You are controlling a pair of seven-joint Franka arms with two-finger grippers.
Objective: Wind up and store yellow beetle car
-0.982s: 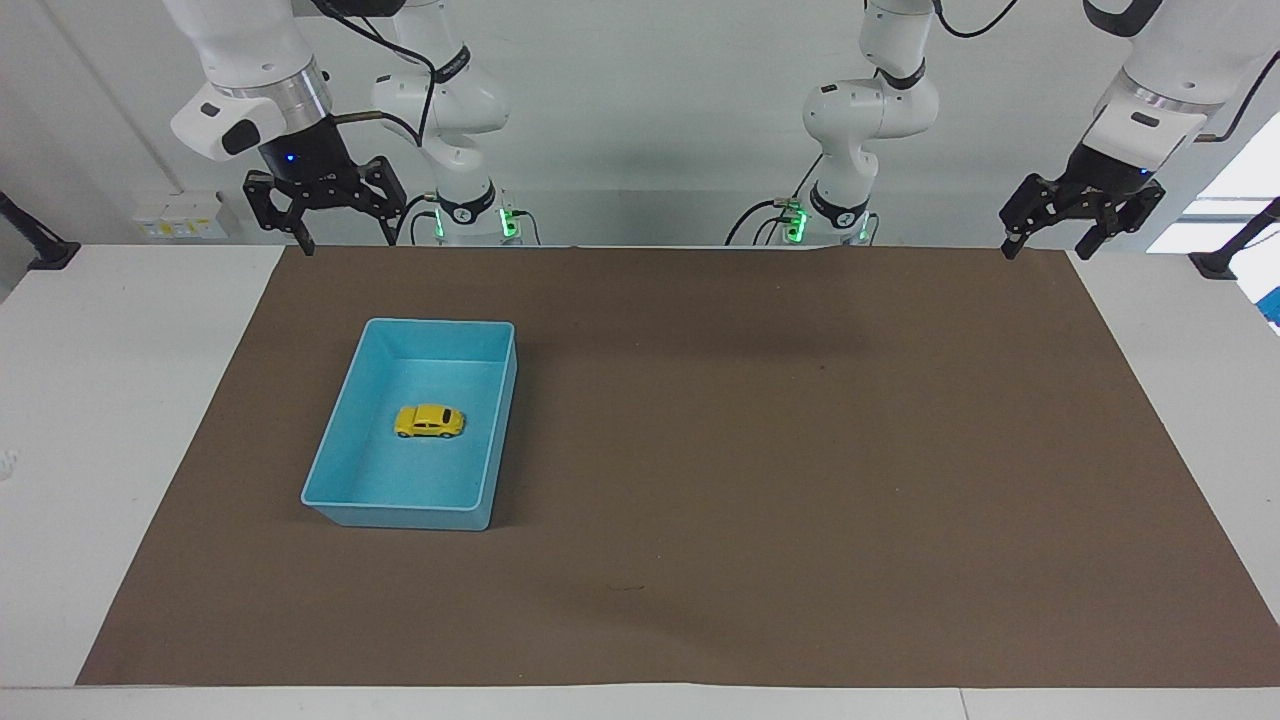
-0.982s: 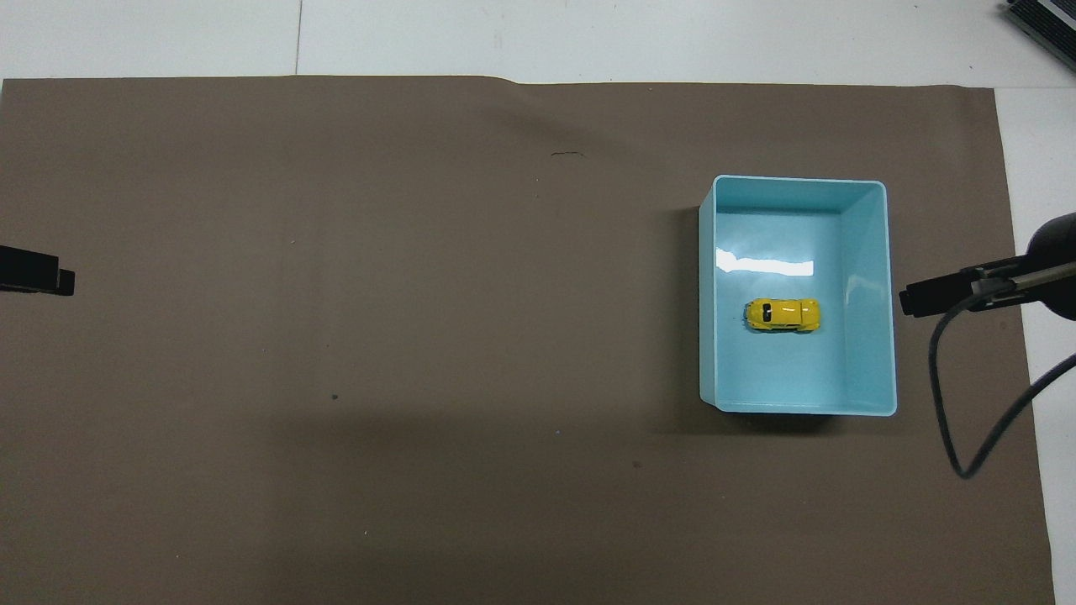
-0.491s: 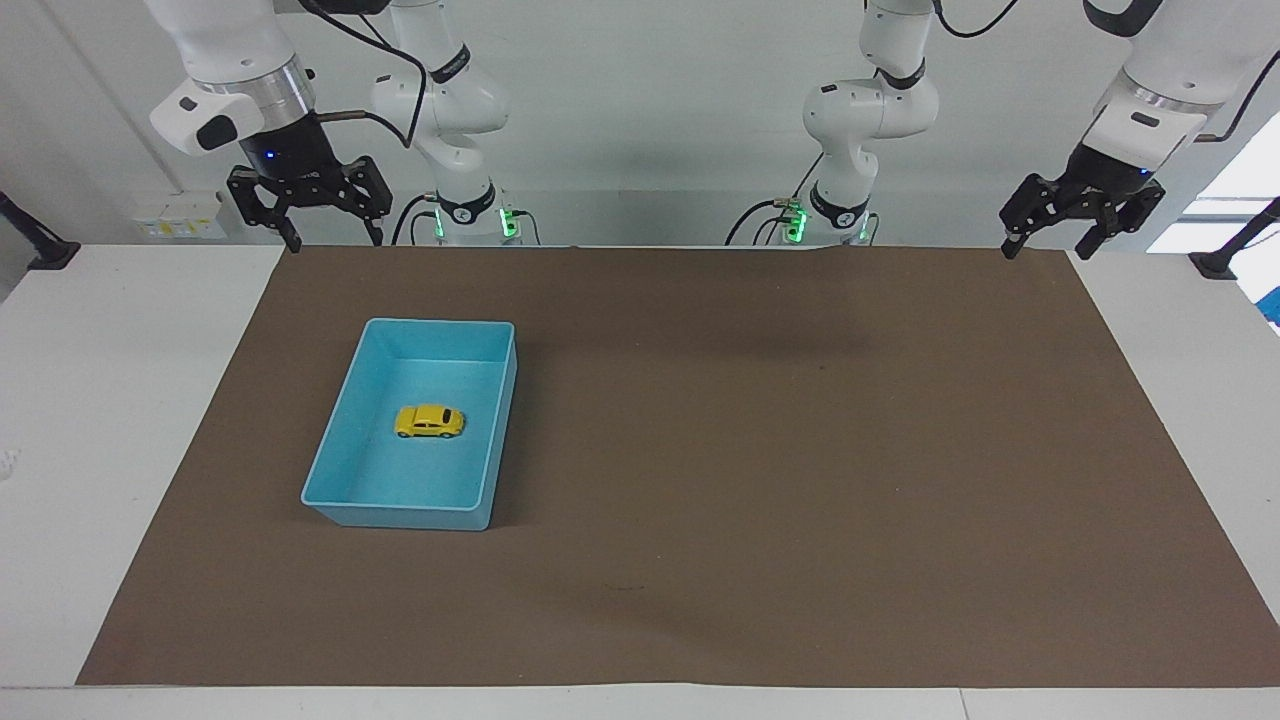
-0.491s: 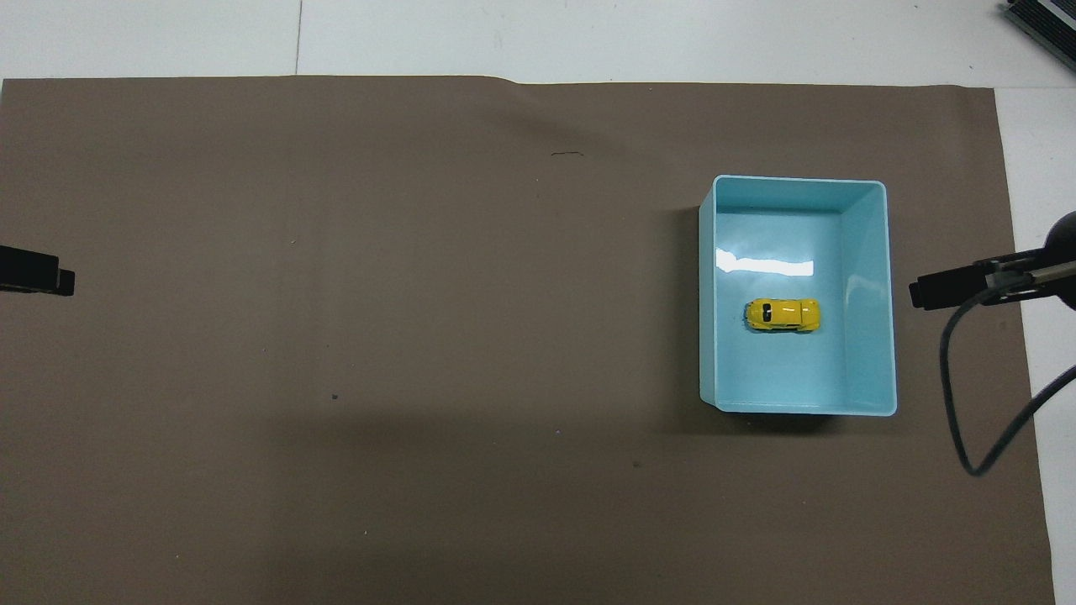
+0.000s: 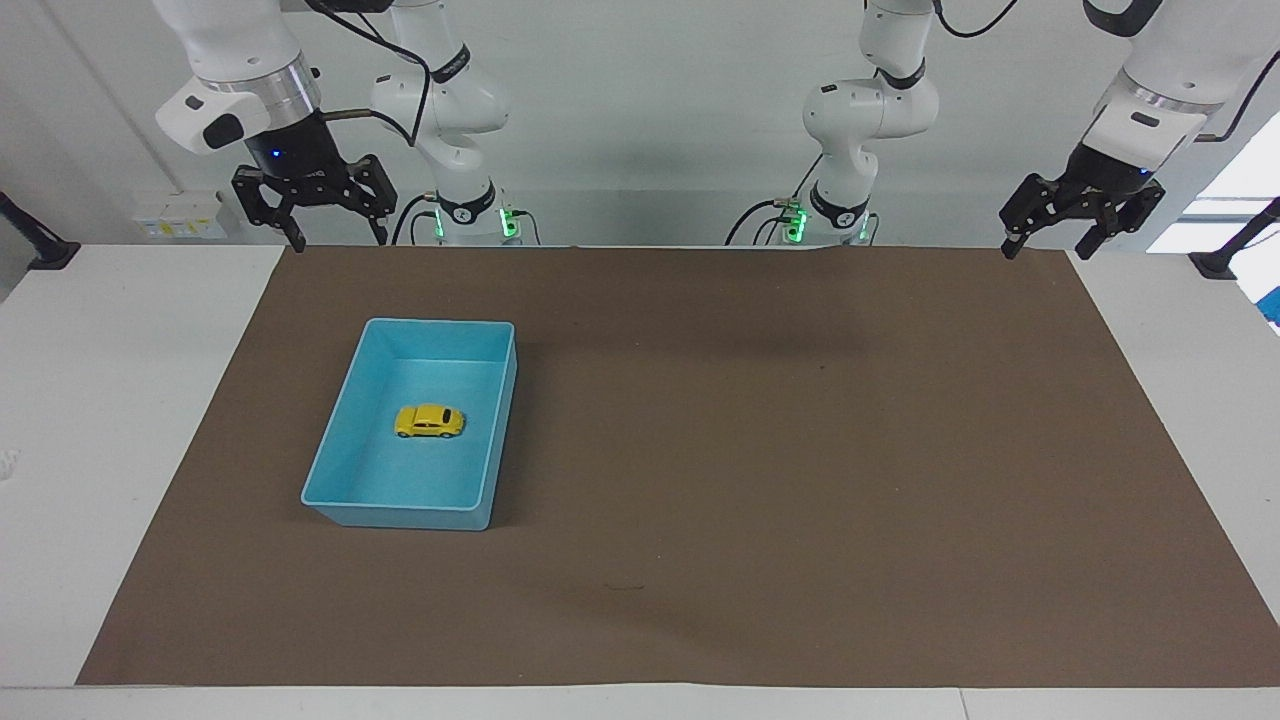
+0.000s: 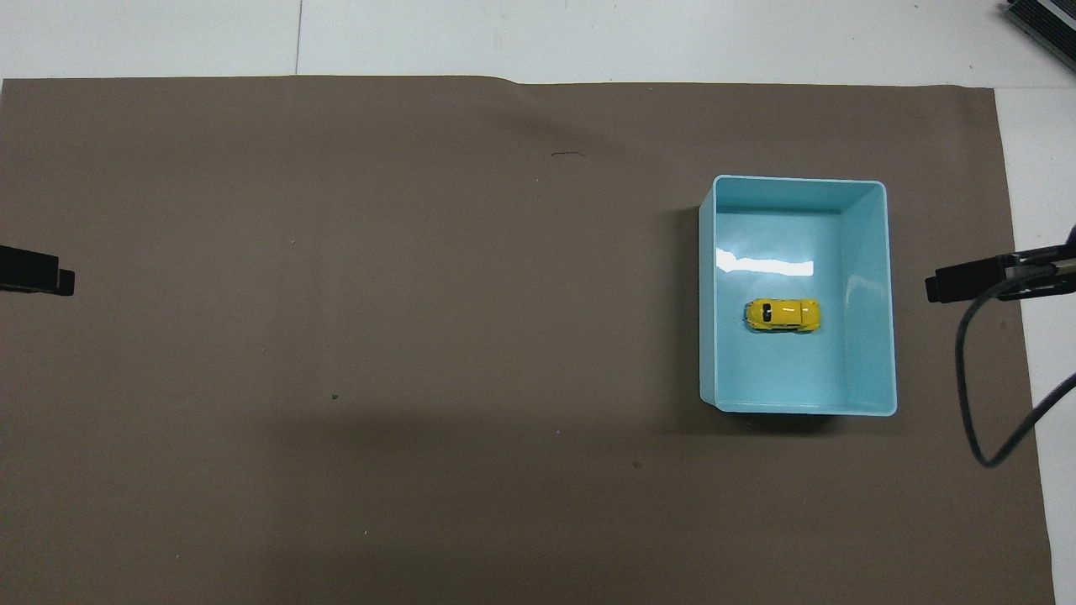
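The yellow beetle car stands on its wheels inside the blue tray, toward the right arm's end of the table; it also shows in the overhead view, in the tray. My right gripper is open and empty, raised over the mat's edge at the right arm's end, apart from the tray; part of it shows from above. My left gripper is open and empty, raised over the mat's corner at the left arm's end, waiting; its tip shows at the overhead view's edge.
A brown mat covers most of the white table. A black cable hangs from the right arm beside the tray.
The right gripper has drawn back from the tray toward the table's right-arm end and risen slightly. The car, the tray and the left arm have not moved.
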